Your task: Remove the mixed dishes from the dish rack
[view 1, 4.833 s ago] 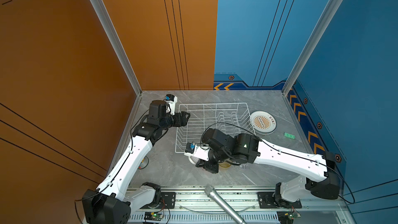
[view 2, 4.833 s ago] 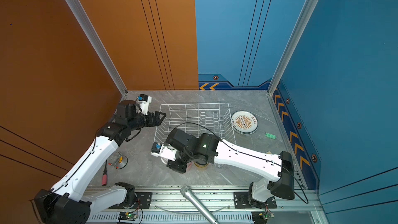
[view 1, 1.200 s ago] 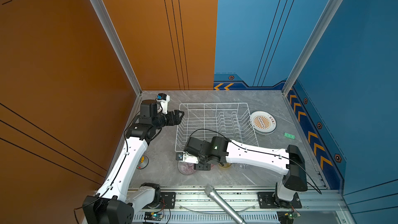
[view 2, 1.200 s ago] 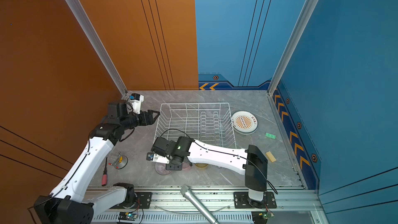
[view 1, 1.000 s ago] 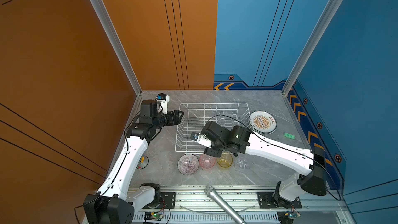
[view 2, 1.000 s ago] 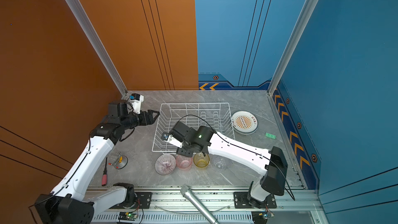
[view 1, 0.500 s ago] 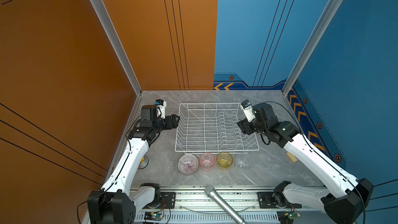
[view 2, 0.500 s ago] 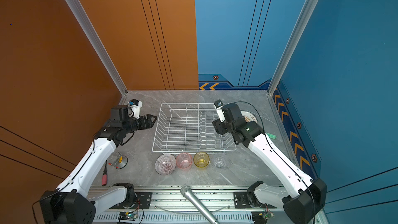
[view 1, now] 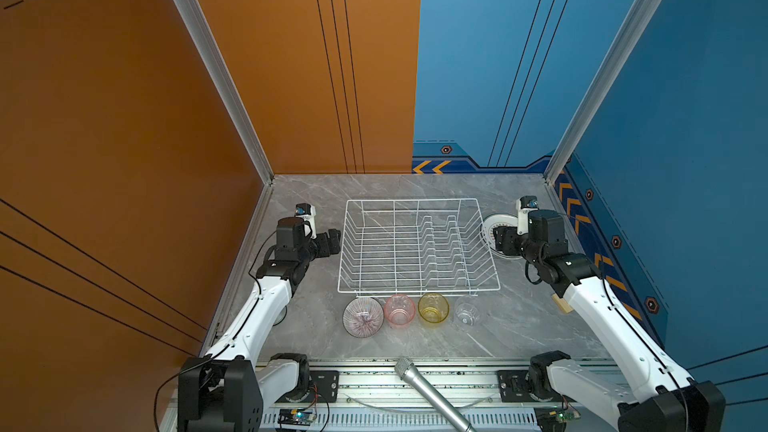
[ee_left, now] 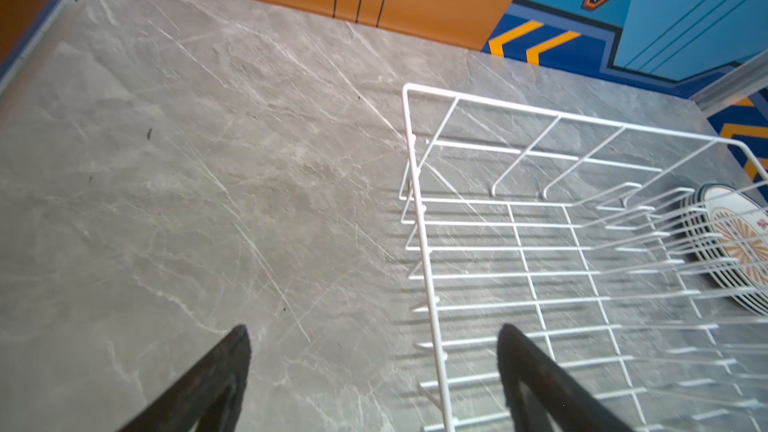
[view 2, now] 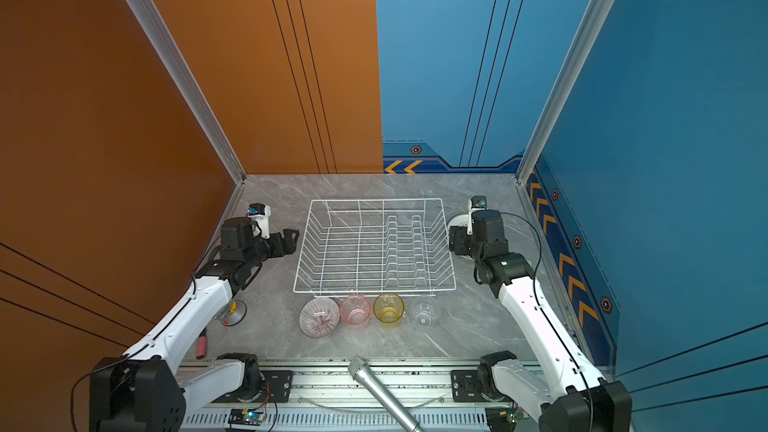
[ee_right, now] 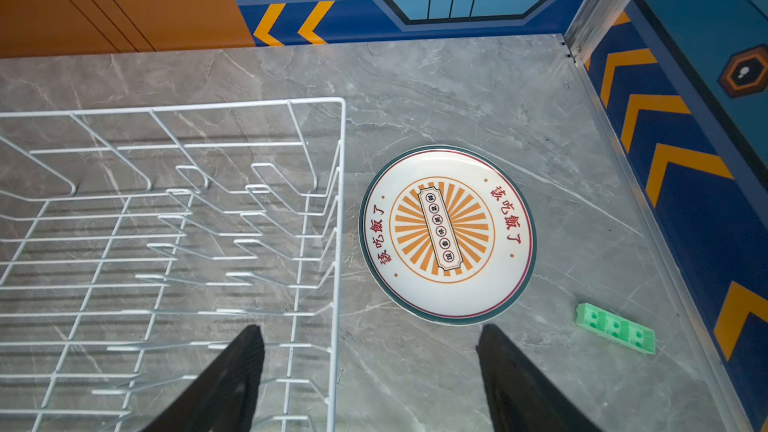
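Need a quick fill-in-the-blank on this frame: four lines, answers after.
1. The dish rack is ____.
2. Between the pink tumbler and the clear tumbler stands the ____ tumbler.
3. The top plate beside the rack bears an ____ sunburst.
4. The left gripper and right gripper both have ____ jaws.
Answers: empty; amber; orange; open.

Left arm (view 1: 257,317), right arm (view 1: 615,326): white shells, black joints | black cables (view 2: 536,234) looping at the ends far from the base rail (view 1: 374,384) | wrist cameras (view 1: 306,213) white, blue-tipped | left gripper (ee_left: 374,328), right gripper (ee_right: 370,328): dark tapered fingers
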`<state>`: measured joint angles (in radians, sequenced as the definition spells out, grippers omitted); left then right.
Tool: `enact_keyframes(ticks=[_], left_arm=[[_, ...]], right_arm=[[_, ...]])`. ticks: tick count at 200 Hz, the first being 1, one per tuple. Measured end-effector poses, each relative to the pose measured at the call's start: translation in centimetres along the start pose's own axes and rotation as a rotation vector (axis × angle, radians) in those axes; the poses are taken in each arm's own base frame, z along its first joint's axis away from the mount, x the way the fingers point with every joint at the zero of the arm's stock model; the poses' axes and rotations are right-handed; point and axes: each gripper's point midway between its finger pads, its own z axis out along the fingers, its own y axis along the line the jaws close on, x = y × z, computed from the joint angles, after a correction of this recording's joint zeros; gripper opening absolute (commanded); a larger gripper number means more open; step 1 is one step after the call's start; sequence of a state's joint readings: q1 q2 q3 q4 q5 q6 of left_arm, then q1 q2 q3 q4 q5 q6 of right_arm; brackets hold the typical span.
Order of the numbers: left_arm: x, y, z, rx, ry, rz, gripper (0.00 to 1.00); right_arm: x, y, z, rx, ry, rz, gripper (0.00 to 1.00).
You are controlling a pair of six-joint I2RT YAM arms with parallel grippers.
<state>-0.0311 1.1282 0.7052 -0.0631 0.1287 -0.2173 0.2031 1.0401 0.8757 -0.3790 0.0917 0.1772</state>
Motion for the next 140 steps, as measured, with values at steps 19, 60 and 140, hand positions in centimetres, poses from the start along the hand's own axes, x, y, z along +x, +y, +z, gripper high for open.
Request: enact_keyframes(ticks=[19, 60, 140], left_arm=[[0.5, 0.7, 0.6, -0.023, -0.036, 0.027, 0.98], [3.6, 2.7, 1.8, -0.082, -0.089, 0.097, 0.98], [5.5, 4.7, 4.7, -0.137, -0.193, 0.227, 0.98]], right_arm=[[0.3, -0.7, 0.3, 0.018, -0.019, 0.025, 0.82], [0.4, -1.9, 0.9, 0.047, -0.049, 0.067, 0.83], [0.9, -2.4, 2.9, 0.063, -0.046, 0.091, 0.88]])
